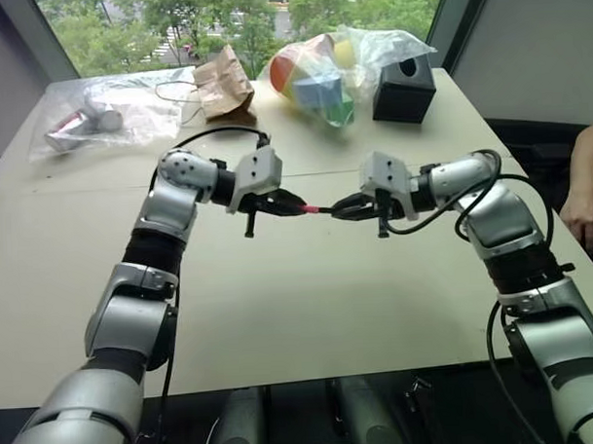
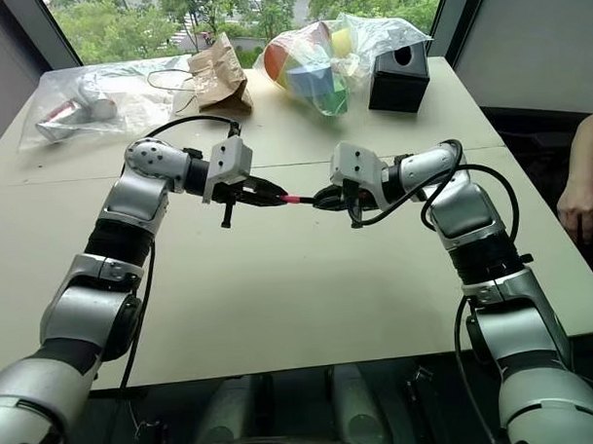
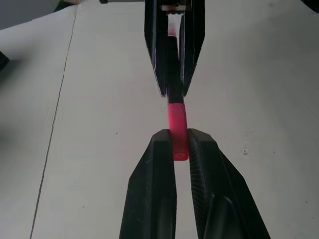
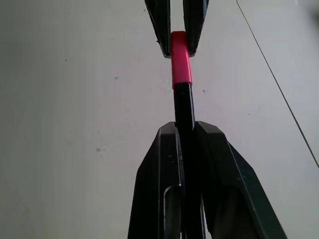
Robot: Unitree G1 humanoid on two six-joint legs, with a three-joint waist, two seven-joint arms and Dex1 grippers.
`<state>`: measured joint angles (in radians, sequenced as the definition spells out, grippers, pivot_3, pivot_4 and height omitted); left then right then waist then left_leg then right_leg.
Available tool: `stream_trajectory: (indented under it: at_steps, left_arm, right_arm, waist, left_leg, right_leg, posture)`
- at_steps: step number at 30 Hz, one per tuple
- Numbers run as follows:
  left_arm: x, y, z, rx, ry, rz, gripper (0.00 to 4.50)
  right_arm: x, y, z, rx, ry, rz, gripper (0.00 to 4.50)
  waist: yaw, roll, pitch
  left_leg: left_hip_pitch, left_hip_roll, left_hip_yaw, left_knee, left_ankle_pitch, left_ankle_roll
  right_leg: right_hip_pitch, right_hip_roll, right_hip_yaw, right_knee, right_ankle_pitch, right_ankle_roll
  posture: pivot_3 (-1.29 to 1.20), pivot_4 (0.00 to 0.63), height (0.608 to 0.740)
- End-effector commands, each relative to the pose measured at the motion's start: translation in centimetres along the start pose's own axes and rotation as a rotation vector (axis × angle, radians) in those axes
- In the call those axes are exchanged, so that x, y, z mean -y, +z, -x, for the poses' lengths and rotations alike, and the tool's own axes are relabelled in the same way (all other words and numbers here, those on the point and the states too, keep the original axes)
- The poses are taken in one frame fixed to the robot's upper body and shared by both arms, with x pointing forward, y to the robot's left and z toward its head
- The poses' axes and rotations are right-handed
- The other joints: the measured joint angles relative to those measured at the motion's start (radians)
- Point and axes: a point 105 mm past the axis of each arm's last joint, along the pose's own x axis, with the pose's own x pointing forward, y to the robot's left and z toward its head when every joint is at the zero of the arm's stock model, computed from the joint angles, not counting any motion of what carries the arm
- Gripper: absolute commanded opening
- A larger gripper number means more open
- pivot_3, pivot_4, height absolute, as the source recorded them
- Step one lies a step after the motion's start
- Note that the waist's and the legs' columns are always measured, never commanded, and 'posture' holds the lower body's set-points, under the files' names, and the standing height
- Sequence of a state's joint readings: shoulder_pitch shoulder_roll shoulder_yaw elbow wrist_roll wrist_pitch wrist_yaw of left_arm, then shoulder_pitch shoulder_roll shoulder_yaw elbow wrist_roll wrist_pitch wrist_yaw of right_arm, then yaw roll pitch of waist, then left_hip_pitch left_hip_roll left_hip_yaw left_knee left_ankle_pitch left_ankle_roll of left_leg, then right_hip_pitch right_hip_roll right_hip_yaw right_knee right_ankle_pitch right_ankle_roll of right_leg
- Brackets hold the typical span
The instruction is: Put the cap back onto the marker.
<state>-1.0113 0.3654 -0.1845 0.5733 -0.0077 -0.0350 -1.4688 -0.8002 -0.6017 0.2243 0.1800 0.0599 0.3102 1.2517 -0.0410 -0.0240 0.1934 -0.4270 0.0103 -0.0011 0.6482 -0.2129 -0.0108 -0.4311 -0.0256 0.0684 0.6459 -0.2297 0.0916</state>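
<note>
One cap (image 3: 178, 130) is clenched in left gripper (image 3: 179, 144) jaws, one marker (image 4: 184, 107) in right gripper (image 4: 185, 130) jaws; bare table (image 1: 309, 309) is seen beneath.

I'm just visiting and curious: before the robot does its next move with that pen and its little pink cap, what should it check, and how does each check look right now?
1. Left gripper shut on the cap: ok.
2. Right gripper shut on the marker: ok.
3. Cap in line with marker: ok, straight in both wrist views.
4. Cap meets marker end: ok, no gap shows.
5. Cap pushed fully home: cannot tell.
6. Table bare beneath the grippers: ok; bags and the black box lie at the far edge.
</note>
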Motion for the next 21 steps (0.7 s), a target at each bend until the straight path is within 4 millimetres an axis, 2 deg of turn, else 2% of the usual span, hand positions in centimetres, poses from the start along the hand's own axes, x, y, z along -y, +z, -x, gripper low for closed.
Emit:
stream_trajectory:
  at_steps: [1,6,12,21]
  left_arm:
    - [2.0,5.4,-5.0,0.122,-0.212,-0.219,0.02]
    - [2.4,5.7,-6.3,0.143,-0.205,-0.249,0.02]
    - [2.5,4.9,-5.7,0.121,-0.209,-0.232,0.02]
    - [1.6,4.4,-4.3,0.108,-0.165,-0.191,0.02]
  right_arm:
    - [0.5,4.5,-1.0,0.143,-0.037,0.114,0.00]
    - [0.7,4.5,-1.0,0.156,-0.052,0.094,0.00]
    - [0.7,4.4,-0.8,0.155,-0.056,0.085,0.00]
    - [0.9,4.1,-0.7,0.148,-0.062,0.077,0.00]
  waist:
    - [0.002,0.000,0.000]
    - [-0.007,0.001,0.000]
    - [-0.003,0.001,0.000]
    - [-0.003,0.001,0.000]
  left_leg:
    - [0.000,0.000,0.000,0.000,0.000,0.000]
    - [0.001,0.000,0.000,0.000,0.000,0.000]
    - [0.001,0.001,-0.001,0.000,0.000,0.000]
    - [0.000,0.000,-0.001,0.000,0.000,0.000]
  right_leg:
    - [0.000,0.000,0.000,0.000,0.000,0.000]
    - [0.000,0.000,0.001,0.001,0.000,0.000]
    - [0.000,0.002,0.000,0.002,0.000,0.000]
    - [0.000,0.001,0.000,0.001,0.000,0.000]
  posture:
    - [0.00,0.150,0.740]
    - [0.00,0.150,0.740]
    - [0.00,0.150,0.740]
    - [0.00,0.150,0.740]
